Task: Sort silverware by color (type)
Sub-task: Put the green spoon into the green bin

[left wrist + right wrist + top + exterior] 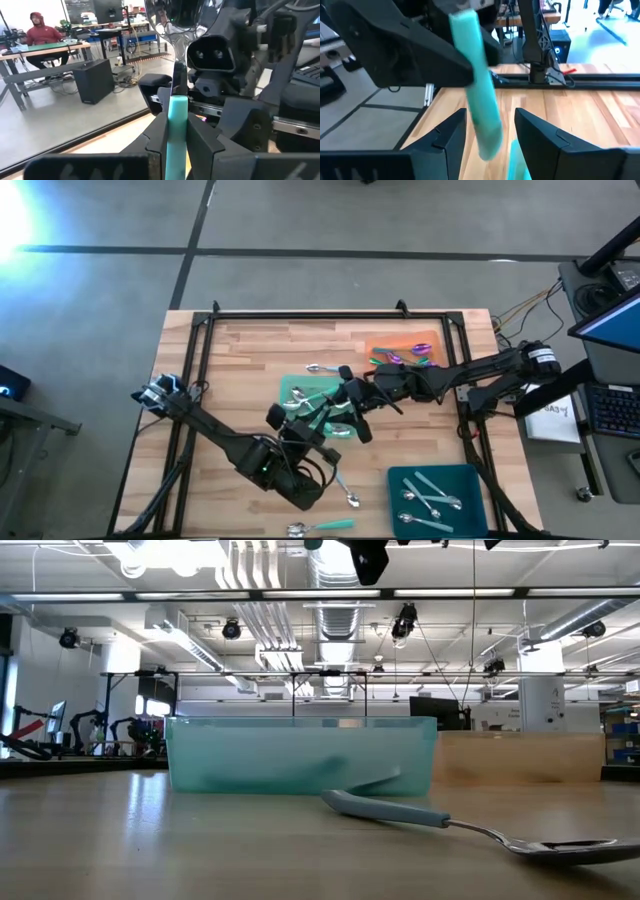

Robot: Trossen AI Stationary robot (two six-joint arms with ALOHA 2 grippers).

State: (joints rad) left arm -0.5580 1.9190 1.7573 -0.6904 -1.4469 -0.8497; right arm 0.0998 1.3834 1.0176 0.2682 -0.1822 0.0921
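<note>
Over the green tray [300,392] my left gripper [305,420] [177,120] is shut on a spoon [172,60] that has a teal handle and a silver bowl. My right gripper [345,405] [490,125] faces it, open. Its two fingers stand on either side of the teal handle's end [487,135]; I cannot tell whether they touch it. Purple utensils [408,352] lie in the orange tray [380,345]. Teal-handled spoons [430,495] lie in the dark teal tray [470,475]. My left gripper pinches the spoon's teal handle [177,107] between its two fingers. The silver neck and bowl [170,22] stick out past the fingertips. The spoon is lifted clear, above the green tray.
Loose spoons [347,492] lie on the wooden table at the near edge [320,527] [470,825], near my left arm, and beside the green tray's far edge [318,368]. A black frame [300,313] rims the table. A person sits at a desk [42,35] in the room beyond.
</note>
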